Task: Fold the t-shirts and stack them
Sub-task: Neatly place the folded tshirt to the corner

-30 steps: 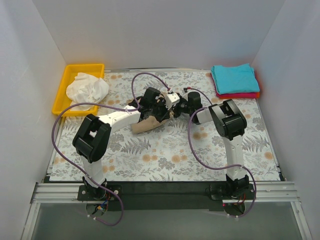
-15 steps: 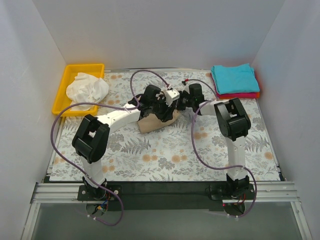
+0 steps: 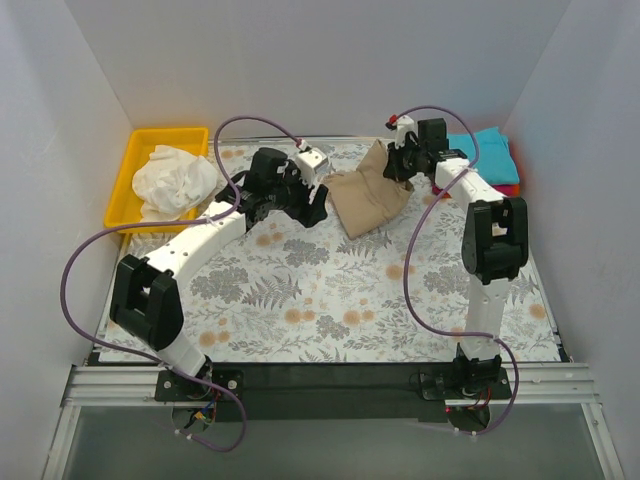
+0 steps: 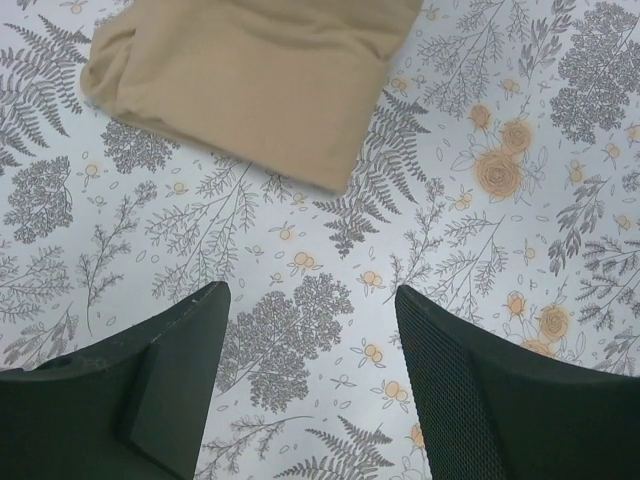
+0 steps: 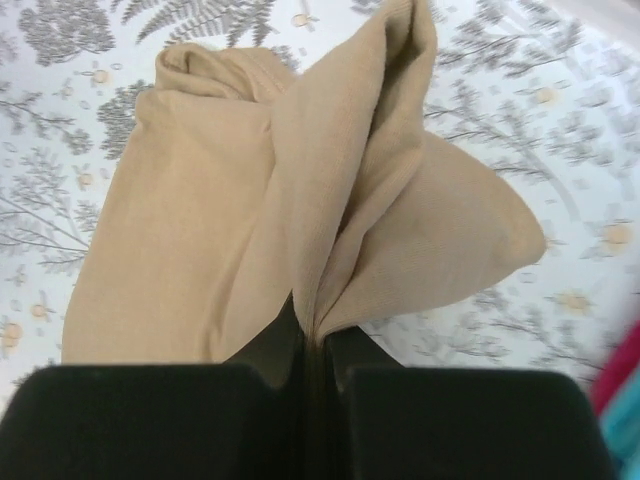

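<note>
White walls (image 3: 300, 60) box in the fern-printed cloth (image 3: 330, 300). Right gripper (image 5: 315, 345) pinches the tan t-shirt (image 3: 368, 200) at the far middle; left gripper (image 4: 310, 295) hangs wide open, holding nothing, just beside it.

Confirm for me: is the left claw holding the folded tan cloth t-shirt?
No, the left claw hangs open over the fern-printed cloth, with the folded tan cloth t-shirt lying clear beyond it.

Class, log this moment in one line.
left pincer: open | right pincer: shut on tan t-shirt | teal t-shirt: on red-pink t-shirt | white t-shirt: yellow tray
</note>
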